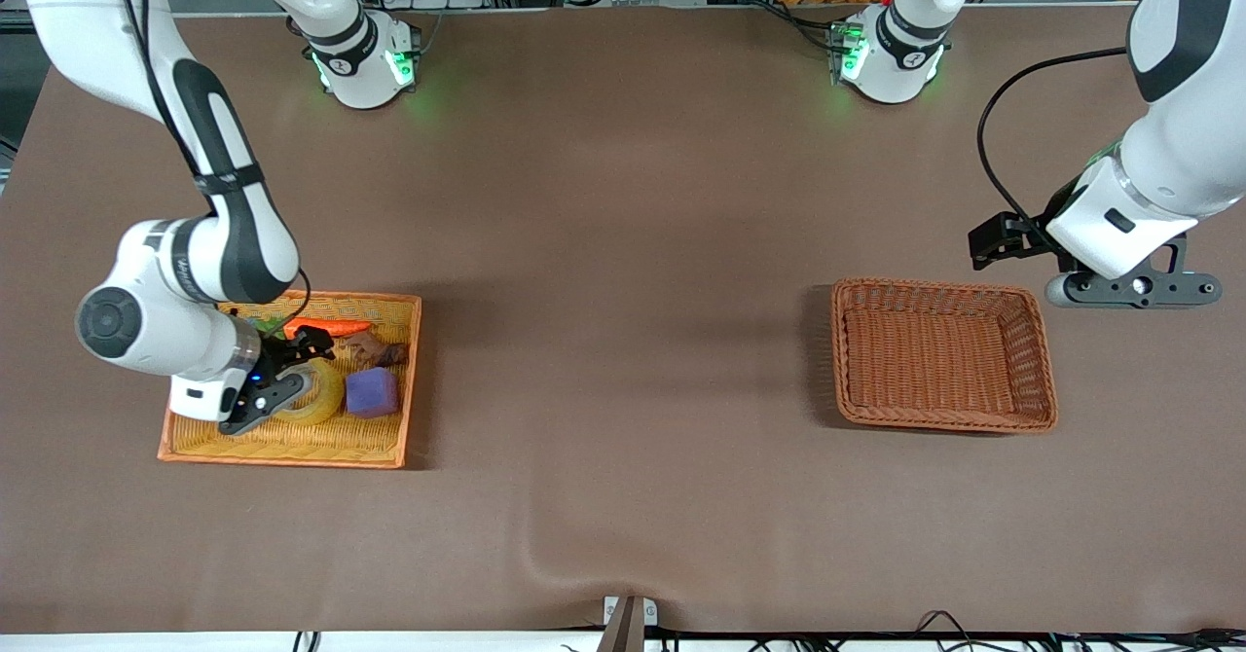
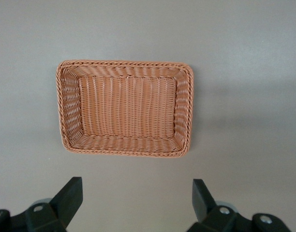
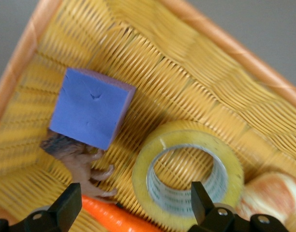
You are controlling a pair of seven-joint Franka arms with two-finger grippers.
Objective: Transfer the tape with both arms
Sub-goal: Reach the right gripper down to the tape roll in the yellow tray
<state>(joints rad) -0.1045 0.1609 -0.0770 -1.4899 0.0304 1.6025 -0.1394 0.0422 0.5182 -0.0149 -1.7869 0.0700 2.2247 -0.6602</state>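
Since the tape (image 3: 187, 174) looks light, stiff and slick, I'd pinch its wall; right pincer (image 3: 133, 205) hangs wide open and empty over it, left pincer (image 2: 137, 198) waits open and empty beside the brown basket (image 2: 63, 111).

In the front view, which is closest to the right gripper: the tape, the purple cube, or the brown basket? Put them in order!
1. Tape: under the right gripper, in the yellow basket.
2. Purple cube: beside the tape.
3. Brown basket: toward the left arm's end.

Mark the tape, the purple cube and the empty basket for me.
tape (image 3: 186, 169): right wrist view, on its yellowish rim.
purple cube (image 3: 90, 107): right wrist view, top face.
empty basket (image 1: 942, 289): front view, on its rim.
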